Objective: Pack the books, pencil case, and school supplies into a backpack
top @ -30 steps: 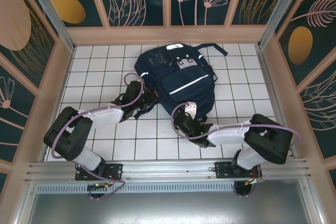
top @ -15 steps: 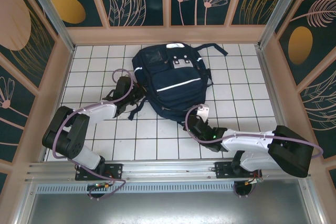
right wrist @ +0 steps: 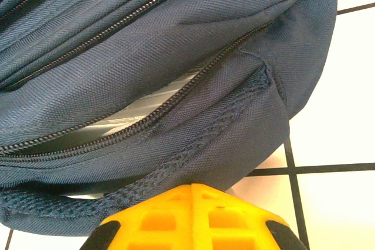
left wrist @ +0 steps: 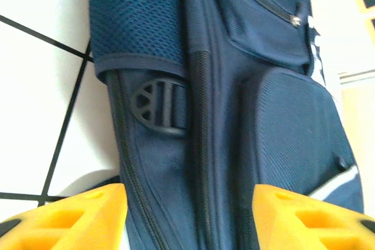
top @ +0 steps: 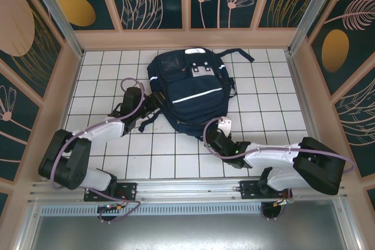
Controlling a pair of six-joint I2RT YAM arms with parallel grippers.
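The navy backpack (top: 190, 89) lies flat on the white tiled floor, front pockets and white stripes facing up. My left gripper (top: 146, 107) is at its left side and stands open. In the left wrist view its yellow fingers (left wrist: 70, 218) sit wide apart, with the backpack's side seam, zipper and plastic buckle (left wrist: 158, 106) ahead of them. My right gripper (top: 214, 137) is shut at the backpack's near right corner. Its yellow fingertips (right wrist: 193, 188) meet just under a mesh-edged seam (right wrist: 193, 156). The books, pencil case and school supplies are out of view.
Wooden walls with dark floral panels enclose the tiled floor (top: 111, 68) on three sides. An aluminium rail (top: 187, 188) runs along the near edge by the arm bases. Dark straps (top: 240, 55) trail from the backpack's far right.
The backpack has shifted slightly left and straightened. The left gripper moved left along its side and opened. The right gripper slid right to its near corner, still shut.
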